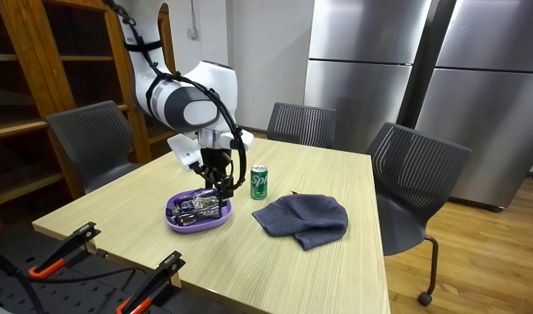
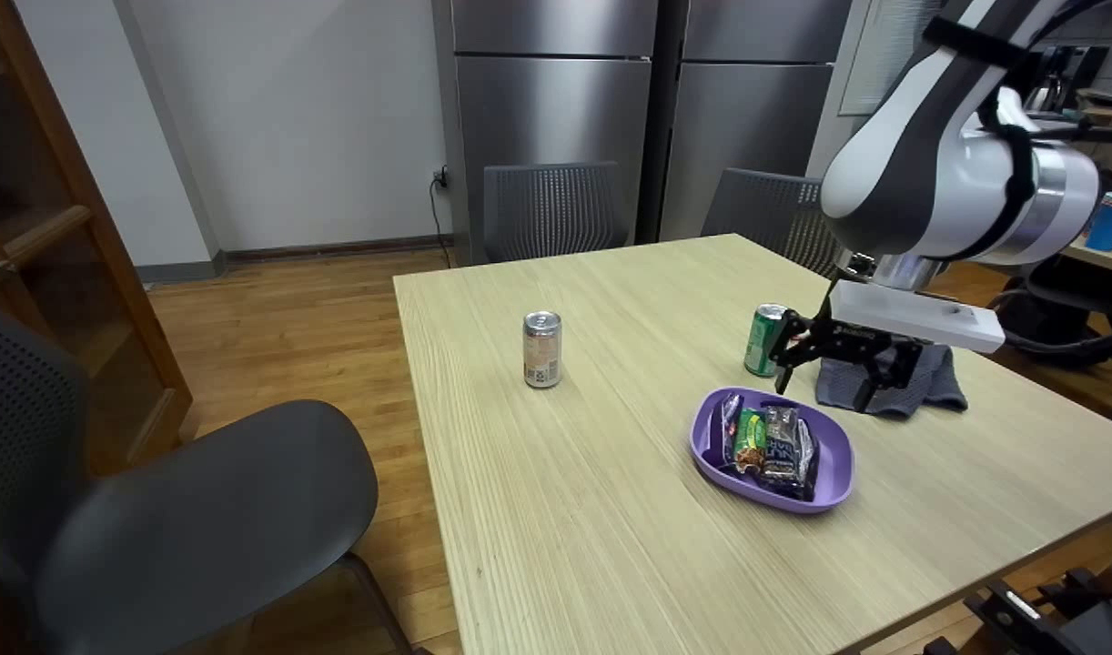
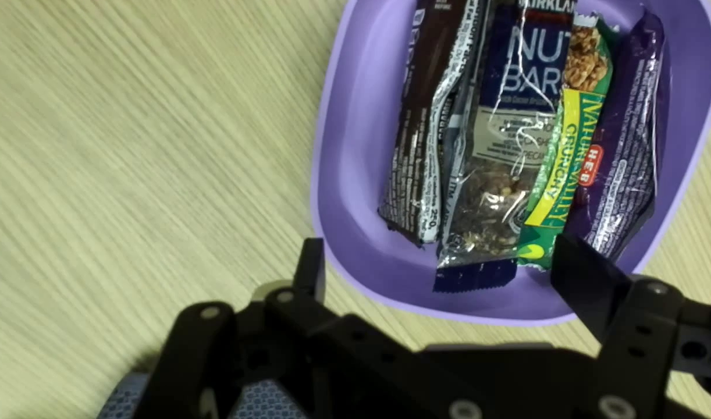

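Observation:
My gripper (image 3: 447, 265) is open and empty above one end of a purple tray, its fingers spread wide; it shows in both exterior views (image 1: 216, 192) (image 2: 823, 389). The tray (image 3: 344, 145) shows in both exterior views (image 1: 201, 227) (image 2: 838, 459). In it lie several wrapped bars: a dark brown bar (image 3: 422, 128), a clear-and-navy nut bar (image 3: 518, 75), a green-and-yellow bar (image 3: 565, 169) and a purple bar (image 3: 623, 145). In the wrist view, one fingertip lies outside the rim and one overlaps the green and purple bars. Contact is not visible.
A green Sprite can (image 1: 259, 183) (image 2: 760, 344) stands near the gripper. A crumpled blue-grey cloth (image 1: 310, 218) (image 2: 934, 377) lies beside it, with a small dark thing (image 1: 294, 192) at its far edge. A beige can (image 2: 542, 350) stands farther off. Chairs (image 1: 417, 174) surround the table (image 1: 266, 270).

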`<control>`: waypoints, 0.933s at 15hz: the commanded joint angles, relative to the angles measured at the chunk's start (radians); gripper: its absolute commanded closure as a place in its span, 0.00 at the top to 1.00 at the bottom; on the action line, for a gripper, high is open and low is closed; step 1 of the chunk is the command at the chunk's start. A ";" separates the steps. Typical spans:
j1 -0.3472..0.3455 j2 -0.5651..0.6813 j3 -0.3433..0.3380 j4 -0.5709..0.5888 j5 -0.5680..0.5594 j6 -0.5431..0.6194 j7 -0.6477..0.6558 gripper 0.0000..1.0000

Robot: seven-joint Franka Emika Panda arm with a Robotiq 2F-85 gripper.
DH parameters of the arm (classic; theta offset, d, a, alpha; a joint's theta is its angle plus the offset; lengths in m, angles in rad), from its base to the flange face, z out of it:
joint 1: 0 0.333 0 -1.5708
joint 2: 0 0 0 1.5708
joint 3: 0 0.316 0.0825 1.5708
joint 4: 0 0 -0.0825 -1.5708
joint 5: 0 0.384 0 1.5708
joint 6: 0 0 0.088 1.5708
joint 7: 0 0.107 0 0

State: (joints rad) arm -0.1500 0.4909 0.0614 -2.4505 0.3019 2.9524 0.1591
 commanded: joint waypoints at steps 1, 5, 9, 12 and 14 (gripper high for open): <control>-0.028 -0.050 -0.014 -0.034 -0.005 -0.008 -0.033 1.00; -0.042 -0.045 -0.041 -0.024 -0.005 -0.004 -0.036 1.00; -0.052 -0.034 -0.066 -0.010 -0.004 0.011 -0.028 1.00; -0.051 -0.022 -0.089 0.007 -0.007 0.020 -0.018 1.00; -0.051 -0.014 -0.103 0.018 -0.007 0.021 -0.013 1.00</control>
State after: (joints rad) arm -0.1921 0.4770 -0.0312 -2.4466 0.3014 2.9700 0.1434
